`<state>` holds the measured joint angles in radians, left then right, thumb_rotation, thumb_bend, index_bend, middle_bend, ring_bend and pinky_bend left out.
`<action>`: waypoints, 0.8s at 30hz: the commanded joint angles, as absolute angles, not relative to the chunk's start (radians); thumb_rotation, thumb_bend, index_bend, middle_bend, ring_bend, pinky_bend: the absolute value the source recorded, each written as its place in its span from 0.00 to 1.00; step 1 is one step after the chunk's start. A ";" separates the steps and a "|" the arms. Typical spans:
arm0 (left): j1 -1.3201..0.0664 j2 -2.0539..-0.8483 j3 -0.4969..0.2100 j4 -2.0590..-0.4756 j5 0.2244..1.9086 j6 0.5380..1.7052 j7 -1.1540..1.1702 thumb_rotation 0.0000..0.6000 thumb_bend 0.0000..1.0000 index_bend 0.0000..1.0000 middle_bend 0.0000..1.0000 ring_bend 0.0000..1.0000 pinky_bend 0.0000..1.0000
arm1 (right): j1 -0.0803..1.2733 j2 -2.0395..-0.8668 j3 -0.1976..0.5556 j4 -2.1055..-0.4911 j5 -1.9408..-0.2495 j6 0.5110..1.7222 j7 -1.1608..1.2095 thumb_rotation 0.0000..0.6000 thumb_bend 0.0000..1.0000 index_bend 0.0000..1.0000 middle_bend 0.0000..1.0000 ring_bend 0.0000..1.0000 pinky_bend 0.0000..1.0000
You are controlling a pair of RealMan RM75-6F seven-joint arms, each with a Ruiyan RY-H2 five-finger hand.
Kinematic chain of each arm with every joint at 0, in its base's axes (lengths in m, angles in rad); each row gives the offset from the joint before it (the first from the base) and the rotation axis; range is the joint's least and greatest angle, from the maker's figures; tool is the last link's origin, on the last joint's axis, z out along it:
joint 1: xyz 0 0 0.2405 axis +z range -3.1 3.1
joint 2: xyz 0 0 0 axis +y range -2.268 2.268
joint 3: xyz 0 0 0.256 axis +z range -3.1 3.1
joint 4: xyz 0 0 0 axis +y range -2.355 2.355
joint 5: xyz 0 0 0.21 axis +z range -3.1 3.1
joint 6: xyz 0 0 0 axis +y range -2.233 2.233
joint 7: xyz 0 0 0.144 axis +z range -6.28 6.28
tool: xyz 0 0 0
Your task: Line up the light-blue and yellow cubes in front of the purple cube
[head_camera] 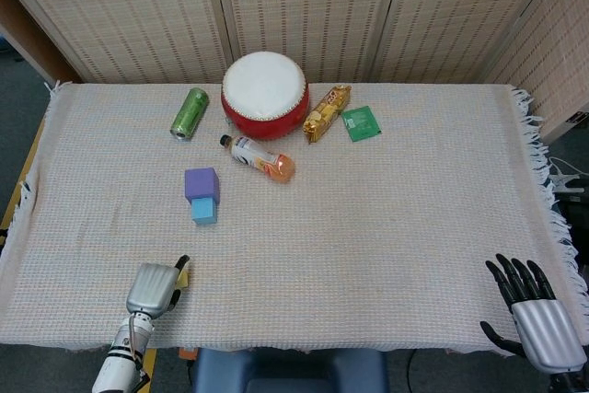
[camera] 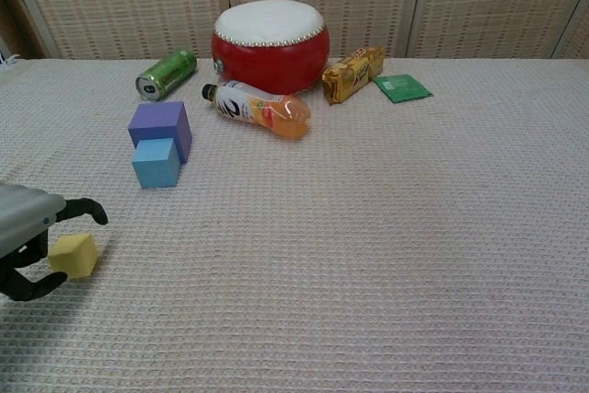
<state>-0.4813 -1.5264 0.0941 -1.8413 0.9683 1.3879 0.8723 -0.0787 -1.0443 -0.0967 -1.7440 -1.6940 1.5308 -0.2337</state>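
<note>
Woven screens close off the far side, and the pale waffle-weave cloth [head_camera: 386,227] covers your whole table. Your small light-blue foam cube [camera: 155,162] already sits touching the near face of the larger purple foam cube [camera: 161,125], left of centre. The little yellow foam cube [camera: 74,255] is at the near left, tilted and apparently still on the cloth, pinched between the fingers of your left hand [camera: 26,236]. So you look to be in the pick-up step for yellow. Next, carry it toward the far right and set it down just in front of the light-blue cube, square to the row and without nudging it. Your right hand [head_camera: 538,308] waits at the near right corner, fingers spread, grasping nothing.
</note>
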 commanded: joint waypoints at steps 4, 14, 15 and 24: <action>-0.474 -1.524 0.087 -1.841 0.969 1.378 0.874 1.00 0.39 0.22 1.00 1.00 1.00 | -0.079 -1.043 -0.097 -1.745 -1.695 1.531 -0.233 0.77 0.03 0.00 0.00 0.00 0.00; -0.465 -1.534 0.067 -1.816 0.952 1.364 0.889 1.00 0.39 0.28 1.00 1.00 1.00 | -0.081 -1.043 -0.096 -1.745 -1.696 1.535 -0.233 0.77 0.03 0.00 0.00 0.00 0.00; -0.464 -1.534 0.065 -1.815 0.951 1.362 0.889 1.00 0.39 0.29 1.00 1.00 1.00 | -0.081 -1.043 -0.096 -1.745 -1.696 1.535 -0.233 0.77 0.03 0.00 0.00 0.00 0.00; -0.457 -1.527 0.059 -1.816 0.947 1.351 0.890 1.00 0.39 0.32 1.00 1.00 1.00 | -0.082 -1.045 -0.096 -1.746 -1.696 1.534 -0.237 0.77 0.03 0.00 0.00 0.00 0.00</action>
<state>-0.4565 -1.5274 0.0590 -1.8158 0.9465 1.3506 0.8898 -0.0817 -1.0446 -0.0956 -1.7458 -1.6958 1.5344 -0.2375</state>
